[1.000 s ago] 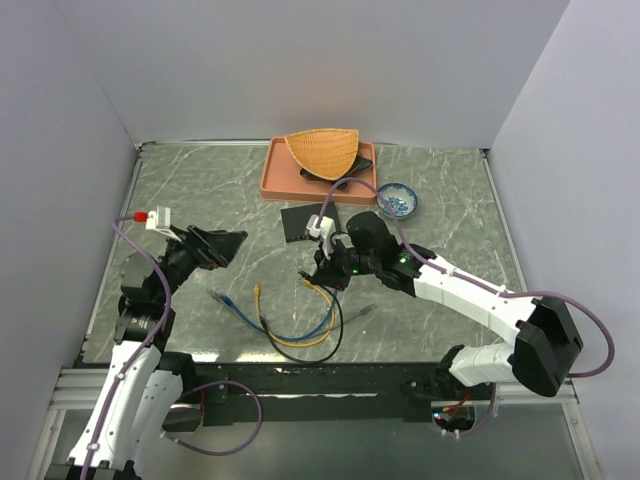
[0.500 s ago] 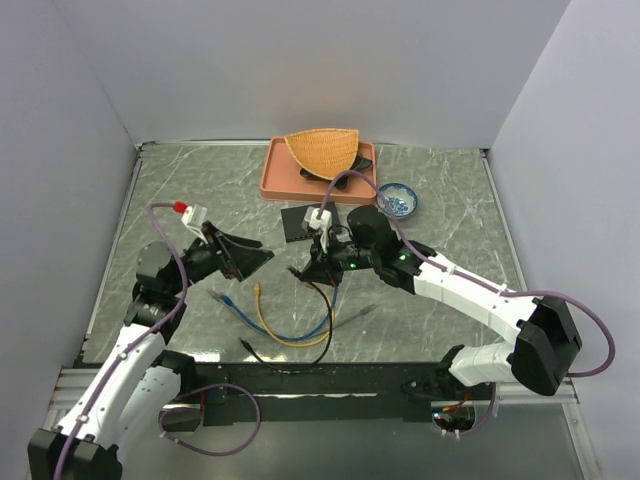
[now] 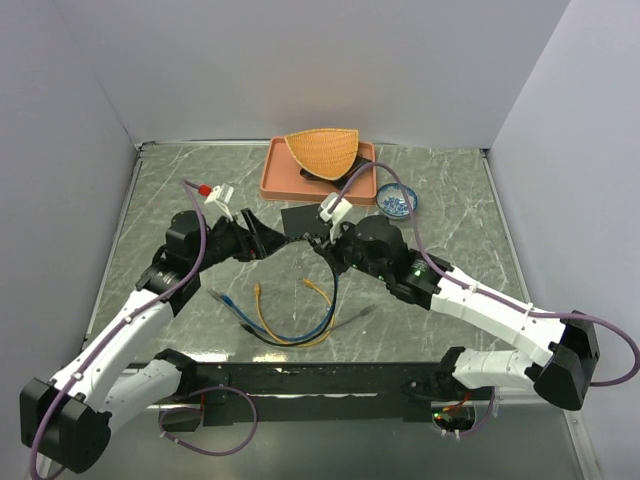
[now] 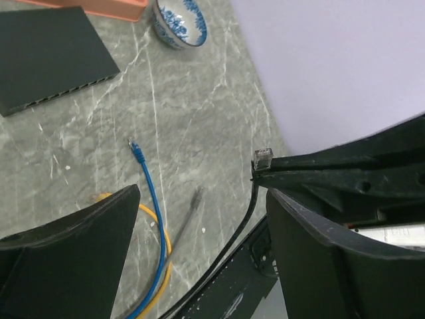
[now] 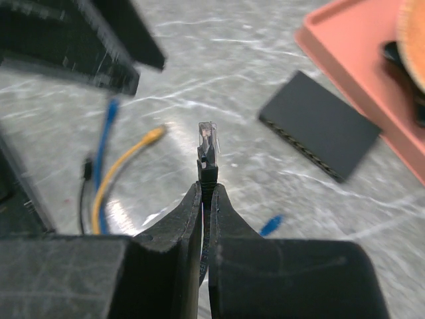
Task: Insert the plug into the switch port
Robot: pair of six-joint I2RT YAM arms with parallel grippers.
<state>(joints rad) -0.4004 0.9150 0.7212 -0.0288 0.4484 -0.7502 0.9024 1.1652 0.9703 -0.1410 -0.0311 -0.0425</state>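
Our right gripper (image 5: 206, 189) pinches the plug (image 5: 208, 139) by its tail end; our left gripper (image 4: 202, 193) gapes empty. The switch (image 5: 319, 123) lies ahead of the plug. Held that low, the plug could pivot and miss the port (image 5: 302, 146).

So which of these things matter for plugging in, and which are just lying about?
In the job: plug on its black cable, pinched in the right gripper; switch; left gripper, open.
Lying about: blue cable, yellow cable, bowl, wicker basket, orange tray.

Plain white walls (image 3: 300, 70), grey (marbled) tabletop (image 3: 460, 215)
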